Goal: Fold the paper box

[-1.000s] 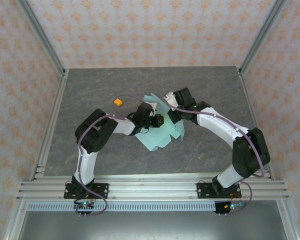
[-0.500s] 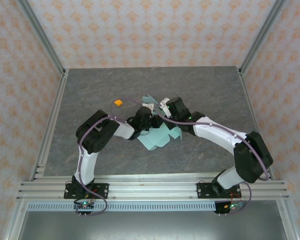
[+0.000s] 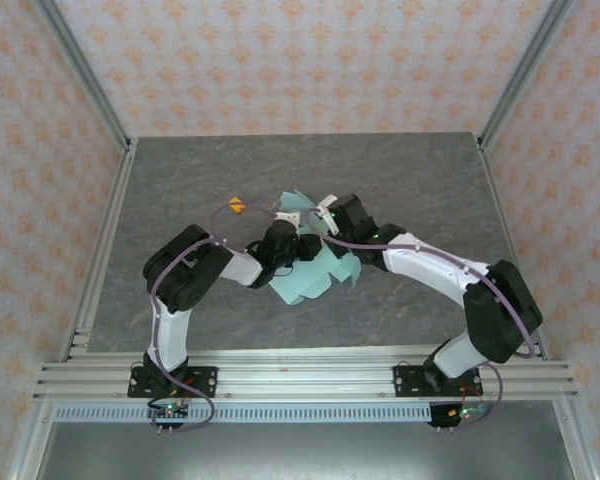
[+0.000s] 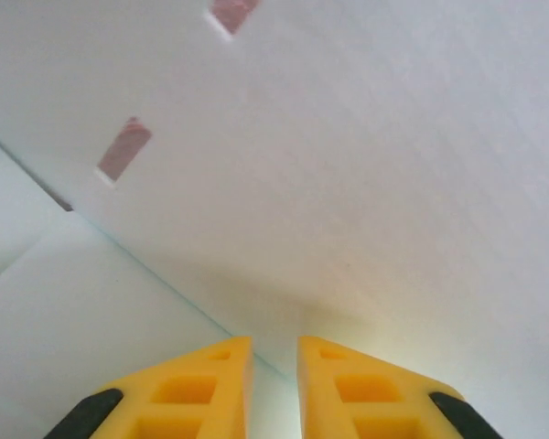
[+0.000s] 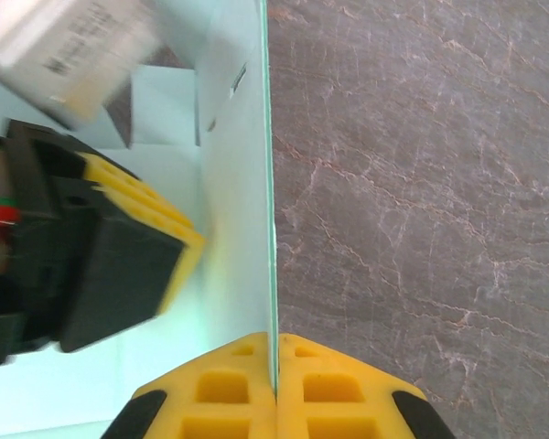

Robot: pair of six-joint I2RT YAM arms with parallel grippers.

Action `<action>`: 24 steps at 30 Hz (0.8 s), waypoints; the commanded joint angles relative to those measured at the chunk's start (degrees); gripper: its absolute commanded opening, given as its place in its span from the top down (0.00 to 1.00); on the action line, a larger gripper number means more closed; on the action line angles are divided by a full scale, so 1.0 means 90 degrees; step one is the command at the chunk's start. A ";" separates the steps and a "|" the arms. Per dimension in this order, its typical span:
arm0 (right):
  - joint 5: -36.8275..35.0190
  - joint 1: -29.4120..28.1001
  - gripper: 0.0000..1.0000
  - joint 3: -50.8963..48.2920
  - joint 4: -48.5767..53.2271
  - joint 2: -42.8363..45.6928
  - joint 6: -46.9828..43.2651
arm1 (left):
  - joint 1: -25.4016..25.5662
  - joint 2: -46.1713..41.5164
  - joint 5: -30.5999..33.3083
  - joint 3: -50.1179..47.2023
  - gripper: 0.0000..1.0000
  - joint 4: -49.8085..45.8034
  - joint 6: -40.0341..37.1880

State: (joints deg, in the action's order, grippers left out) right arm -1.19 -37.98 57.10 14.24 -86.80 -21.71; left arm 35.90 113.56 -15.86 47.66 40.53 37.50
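Since a second ago, we see that the right arm has moved slightly leftward over the sheet, the left arm has shifted a little toward its own side, and the left fingers point(image 4: 242, 352) have eased from shut to a narrow gap.

Nearest the arm bases, the paper box point(image 3: 315, 282) lies near the middle of the table point(image 3: 430, 170). It is a mint-green cut sheet, partly flat with some flaps lifted, and not yet a closed box. Over it, the left fingers stand slightly apart above a broad panel pierced by two slots, and we can make out nothing pinched between them. Just beside them, the right fingers point(image 5: 288, 352) are pressed together on the edge of a panel that stands upright. That panel has bare table on its outer side and the left fingers on its inner side. Farther back and to the left, a small orange block point(image 3: 236, 206) sits apart from the sheet.

We judge that the left arm has just let go of the card while the right arm keeps one wall standing, so the fold now depends on the right grip alone. The next move probably calls for the left fingers to take another flap. Thin card that is only lightly creased may spring back once freed.
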 commanded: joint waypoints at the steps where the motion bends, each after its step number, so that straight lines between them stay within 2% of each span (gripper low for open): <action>1: 0.0443 0.0242 1.00 0.0078 0.0452 -0.0112 -0.0583 | 0.0003 -0.0413 0.0311 -0.0460 0.74 -0.0903 -0.0162; 5: 0.1105 0.0566 1.00 0.0101 0.0453 0.0069 -0.1464 | -0.0243 -0.1092 0.0409 -0.0681 0.69 -0.1256 -0.0401; 9: 0.1359 0.0765 1.00 0.0219 0.0487 0.0182 -0.2155 | -0.0670 -0.1663 0.0433 -0.1006 0.66 -0.1338 -0.0415; 13: 0.1334 0.0831 1.00 0.0403 0.0644 0.0167 -0.2801 | -0.0963 -0.2167 0.0587 -0.1154 0.64 -0.1608 -0.0434; 19: 0.1081 0.0831 1.00 0.0462 0.0476 0.0255 -0.3231 | -0.1098 -0.2635 0.0865 -0.1160 0.62 -0.1951 -0.0537; 24: 0.0973 0.0855 1.00 0.0480 0.0448 0.0385 -0.3533 | -0.1205 -0.2869 0.0888 -0.1017 0.58 -0.2082 -0.1137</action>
State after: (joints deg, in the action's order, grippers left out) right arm 8.80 -30.63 59.90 18.00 -85.56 -50.26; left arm 25.89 89.36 -9.93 37.71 24.01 31.88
